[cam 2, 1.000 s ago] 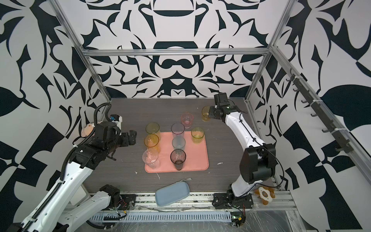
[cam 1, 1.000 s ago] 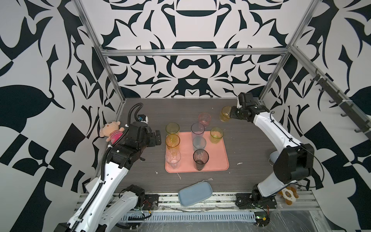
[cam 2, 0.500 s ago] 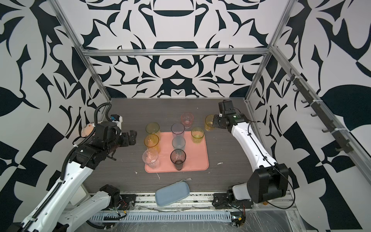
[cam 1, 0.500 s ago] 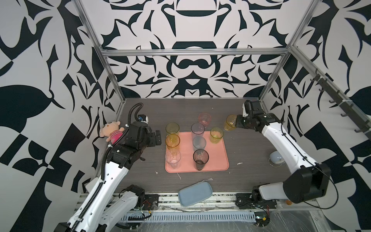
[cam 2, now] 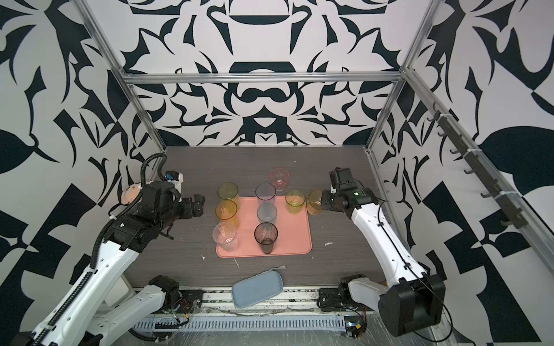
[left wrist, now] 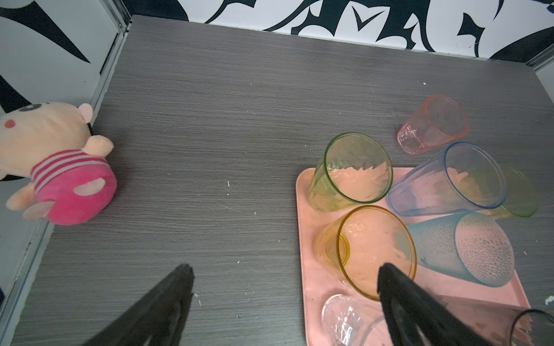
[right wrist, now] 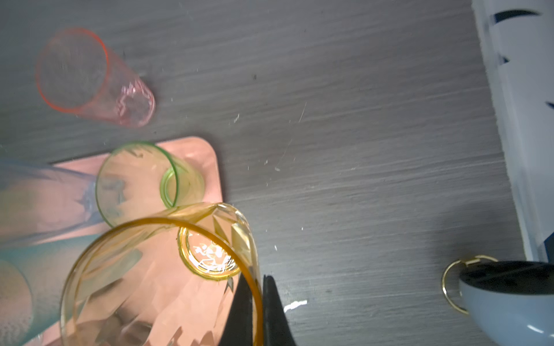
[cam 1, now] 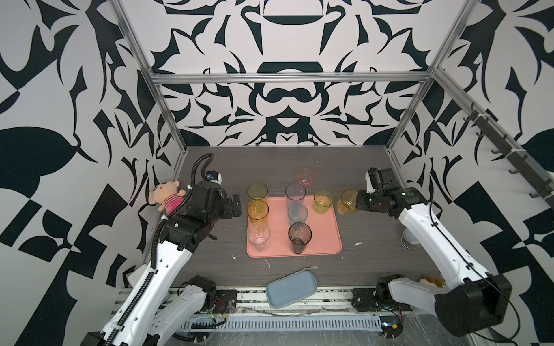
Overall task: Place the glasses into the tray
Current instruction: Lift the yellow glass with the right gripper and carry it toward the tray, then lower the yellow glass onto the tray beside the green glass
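Pinching the seemingly light, slick amber glass (right wrist: 150, 284) by its rim, we are clenching our right claw (right wrist: 257, 299), left claw (left wrist: 286, 269) released.

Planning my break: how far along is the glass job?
Done: seven glasses stand on the tray. In hand: the right gripper holds an amber glass beside the tray, jaws shut on its rim. Left: that one and the pink glass behind the tray.
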Available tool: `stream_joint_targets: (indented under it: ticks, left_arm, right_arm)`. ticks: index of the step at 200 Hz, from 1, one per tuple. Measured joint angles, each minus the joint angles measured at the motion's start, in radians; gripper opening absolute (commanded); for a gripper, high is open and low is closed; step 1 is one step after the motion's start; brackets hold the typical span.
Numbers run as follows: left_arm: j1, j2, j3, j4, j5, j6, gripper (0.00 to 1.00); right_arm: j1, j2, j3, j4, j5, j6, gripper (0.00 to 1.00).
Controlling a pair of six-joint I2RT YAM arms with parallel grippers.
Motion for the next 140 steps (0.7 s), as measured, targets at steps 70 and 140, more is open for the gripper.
stream_joint_targets:
  ticks: [70, 140]
  left_arm:
    - [0.0, 0.0, 0.0, 0.0, 0.006, 0.0, 1.0]
    - [0.0, 0.002, 0.0, 0.0, 0.007, 0.0, 0.99]
  right_arm:
    - [0.113, -0.035, -0.08, -0.01, 0.007, 0.039, 0.0]
    - [0.246, -0.049, -0.174, 0.043, 0.02, 0.113, 0.0]
